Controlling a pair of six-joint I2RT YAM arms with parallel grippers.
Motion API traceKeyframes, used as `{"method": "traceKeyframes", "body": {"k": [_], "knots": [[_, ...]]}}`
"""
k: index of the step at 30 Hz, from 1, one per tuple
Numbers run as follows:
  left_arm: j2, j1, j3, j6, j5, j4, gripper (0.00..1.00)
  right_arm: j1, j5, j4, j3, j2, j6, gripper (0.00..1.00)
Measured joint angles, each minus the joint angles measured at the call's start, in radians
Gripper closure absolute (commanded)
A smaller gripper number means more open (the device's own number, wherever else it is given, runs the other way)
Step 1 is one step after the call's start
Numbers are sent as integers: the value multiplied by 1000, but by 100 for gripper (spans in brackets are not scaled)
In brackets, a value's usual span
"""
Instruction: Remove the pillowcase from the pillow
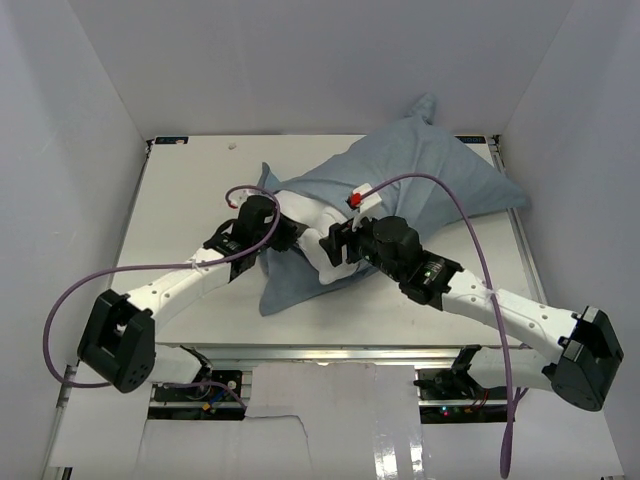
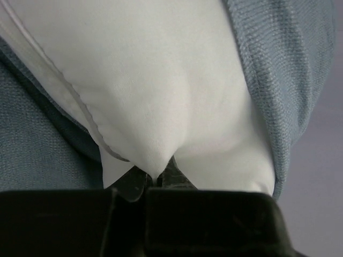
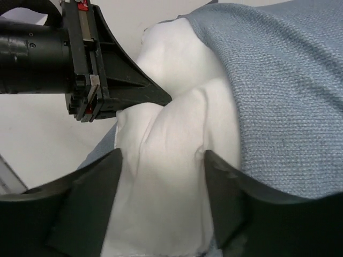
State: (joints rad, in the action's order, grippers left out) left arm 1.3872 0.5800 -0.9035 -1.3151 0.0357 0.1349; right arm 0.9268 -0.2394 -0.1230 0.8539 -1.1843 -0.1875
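The pillowcase (image 1: 430,170), plain grey-blue side up, lies across the back right of the table with the pillow inside. A white part of the pillow (image 1: 312,212) sticks out of its open end near the table's middle. My left gripper (image 1: 292,236) is shut on a pinched fold of the white pillow (image 2: 161,80); its jaws (image 2: 154,179) meet on the cloth, with the pillowcase (image 2: 284,64) on both sides. My right gripper (image 1: 332,246) faces it from the right and is open (image 3: 163,160). Pillow cloth (image 3: 166,182) lies between its spread fingers, beside the pillowcase's edge (image 3: 284,96).
The white table (image 1: 190,200) is enclosed by white walls on the left, back and right. Purple cables (image 1: 470,215) loop over both arms. A loose flap of the pillowcase (image 1: 285,285) hangs toward the near edge between the arms.
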Motion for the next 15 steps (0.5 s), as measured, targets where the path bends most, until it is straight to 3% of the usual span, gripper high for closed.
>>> {"method": "traceKeyframes", "body": {"k": [3,8,15], "knots": [[-90,0,61,100,37,-27,100,11,-1,33,29,31,8,14],[-209,0,239,240,24,-167,100,6,10,132,243,12,69,16],[-222,0,291,340,-11,-248,100,-24,55,197,654,-258,192,18]]}}
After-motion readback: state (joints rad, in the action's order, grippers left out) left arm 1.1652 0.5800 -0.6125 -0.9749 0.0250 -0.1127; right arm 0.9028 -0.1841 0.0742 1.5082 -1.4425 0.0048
